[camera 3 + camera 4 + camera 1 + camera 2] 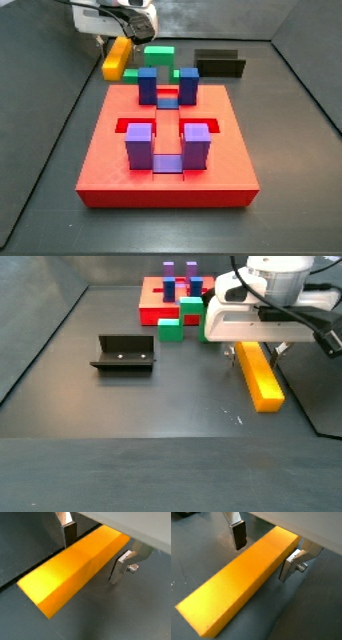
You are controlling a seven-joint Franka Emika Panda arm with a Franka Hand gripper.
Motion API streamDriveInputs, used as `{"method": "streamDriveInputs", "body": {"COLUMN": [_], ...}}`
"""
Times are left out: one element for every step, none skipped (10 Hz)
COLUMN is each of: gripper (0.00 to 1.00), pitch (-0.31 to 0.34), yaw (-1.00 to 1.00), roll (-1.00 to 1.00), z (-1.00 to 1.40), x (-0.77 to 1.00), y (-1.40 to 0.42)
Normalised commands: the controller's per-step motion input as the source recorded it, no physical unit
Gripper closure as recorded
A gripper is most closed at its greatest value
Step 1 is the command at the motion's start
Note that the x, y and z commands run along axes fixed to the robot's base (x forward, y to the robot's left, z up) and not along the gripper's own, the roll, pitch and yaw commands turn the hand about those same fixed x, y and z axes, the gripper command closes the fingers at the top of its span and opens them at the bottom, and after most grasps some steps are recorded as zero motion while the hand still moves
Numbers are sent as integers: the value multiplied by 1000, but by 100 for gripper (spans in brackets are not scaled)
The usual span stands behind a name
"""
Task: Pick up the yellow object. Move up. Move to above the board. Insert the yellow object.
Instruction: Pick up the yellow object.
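The yellow object [67, 572] is a long yellow-orange bar lying flat on the dark floor; it also shows in the other wrist view [234, 594] and in both side views [118, 58] [262, 378]. My gripper [92, 559] [262, 562] straddles the middle of the bar, open. One dark pad [238, 534] stands apart from the bar's side, and the silver finger [290, 566] stands close beside the other side. In the side views the gripper [127, 25] [254, 346] hangs over the bar's middle. The red board [107, 160] [151, 294] lies beside the bar and carries purple and blue posts.
A green block [159, 57] [171, 328] stands between the bar and the board. The dark fixture [123, 353] [218, 62] stands on the floor away from the bar. Purple posts [139, 143] and blue posts [148, 85] rise from the board. Enclosure walls ring the floor.
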Motion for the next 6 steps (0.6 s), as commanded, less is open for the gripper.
{"method": "streamDriveInputs", "body": {"gripper": [0, 0, 0, 0, 0, 0], "pitch": [0, 0, 0, 0, 0, 0], "yaw": [-17, 0, 0, -6, -6, 0], "roll": [1, 4, 0, 16, 26, 0], "z": [-51, 0, -29, -186, -186, 0], "x": [0, 0, 0, 0, 0, 0], "y": [0, 0, 0, 0, 0, 0]}}
